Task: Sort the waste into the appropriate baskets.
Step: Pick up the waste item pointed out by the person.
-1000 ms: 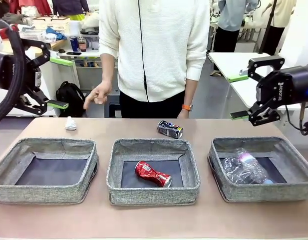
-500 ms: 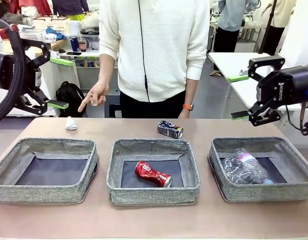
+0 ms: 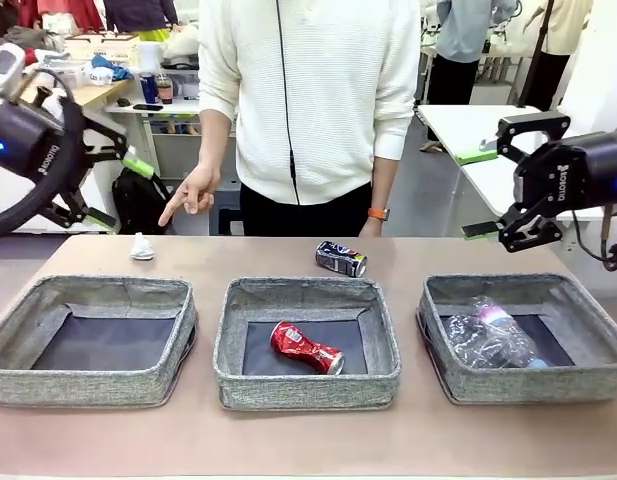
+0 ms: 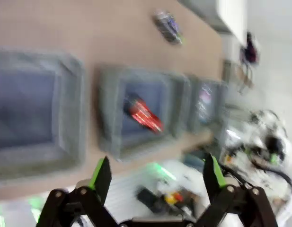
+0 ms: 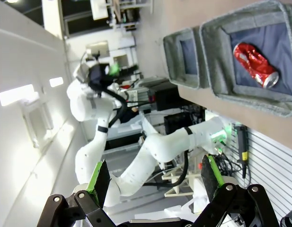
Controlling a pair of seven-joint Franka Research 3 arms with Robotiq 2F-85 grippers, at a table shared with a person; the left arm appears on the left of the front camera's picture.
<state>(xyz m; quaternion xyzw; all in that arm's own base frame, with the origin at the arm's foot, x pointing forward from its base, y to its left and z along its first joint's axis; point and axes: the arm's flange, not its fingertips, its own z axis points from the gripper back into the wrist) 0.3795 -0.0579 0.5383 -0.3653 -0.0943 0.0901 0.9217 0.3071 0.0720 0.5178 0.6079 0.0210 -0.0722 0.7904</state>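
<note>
Meanwhile the left tool [image 3: 118,192] and right tool [image 3: 478,193] hung spread and empty; the red can [image 3: 306,348] lay in the middle basket [image 3: 306,387].

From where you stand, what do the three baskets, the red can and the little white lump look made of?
Baskets: grey woven fabric, matte, judging by the flecked weave and soft walls. Red can: thin metal, probably aluminium, glossy; it is dented with a silvery end. White lump: likely crumpled tissue or paper, matte; too small to be sure.
</note>
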